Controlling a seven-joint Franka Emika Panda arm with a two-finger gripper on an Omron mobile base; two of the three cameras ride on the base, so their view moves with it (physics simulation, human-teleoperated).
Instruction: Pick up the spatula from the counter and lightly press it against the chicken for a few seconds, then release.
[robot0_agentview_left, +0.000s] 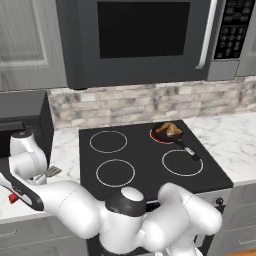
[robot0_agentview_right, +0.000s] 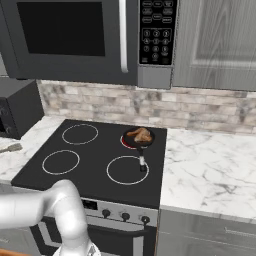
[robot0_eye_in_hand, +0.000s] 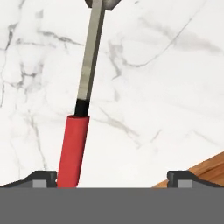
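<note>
One pincer (robot0_eye_in_hand: 111, 179), spread wide, straddles the red-handled spatula (robot0_eye_in_hand: 86, 83) on the marble tabletop (robot0_eye_in_hand: 166, 87); the chicken (robot0_agentview_left: 171, 129) sits in a pan (robot0_agentview_left: 156, 134).

Hand view chops the spatula (robot0_eye_in_hand: 83, 100) blade off at the top edge. In the left base view the arm (robot0_agentview_left: 65, 205) covers most of it, and the right base view cuts it at the left edge. Can't tell if the gripper (robot0_eye_in_hand: 113, 178) finger (robot0_eye_in_hand: 43, 177) beside the handle actually touches it.
</note>
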